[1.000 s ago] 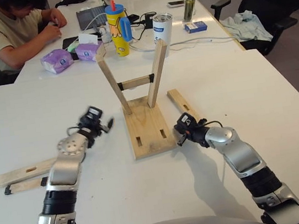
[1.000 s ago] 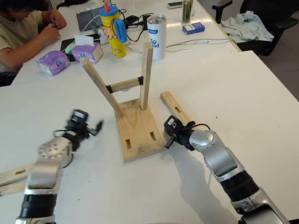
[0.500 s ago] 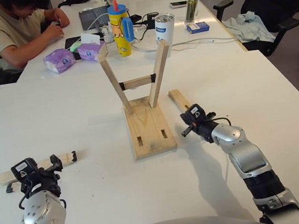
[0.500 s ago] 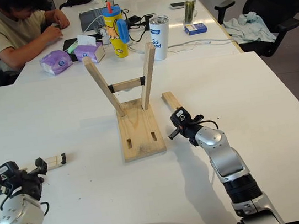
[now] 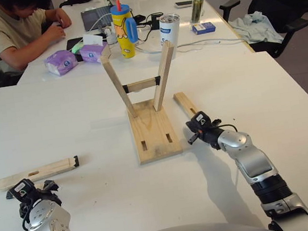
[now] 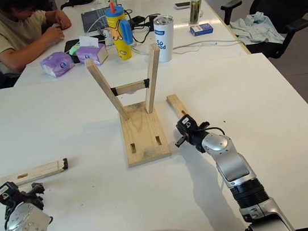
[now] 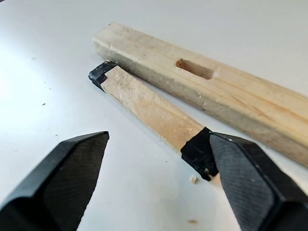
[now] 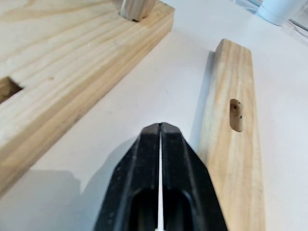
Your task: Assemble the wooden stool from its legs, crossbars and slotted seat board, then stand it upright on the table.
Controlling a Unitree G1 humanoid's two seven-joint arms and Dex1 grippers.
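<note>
The seat board lies flat at the centre of the tabletop. Two fitted legs and the fitted crossbar stand in it.

Left pincer: open and empty, at 8 o'clock from the board. It sits near a black-tipped end of the loose crossbar, which lies just beside the left loose leg. One second ago this pincer was at the board's 9 o'clock edge.

Right pincer: closed and empty, at 3 o'clock, between the board and the right loose leg. It has drawn slightly away from the board.
</note>
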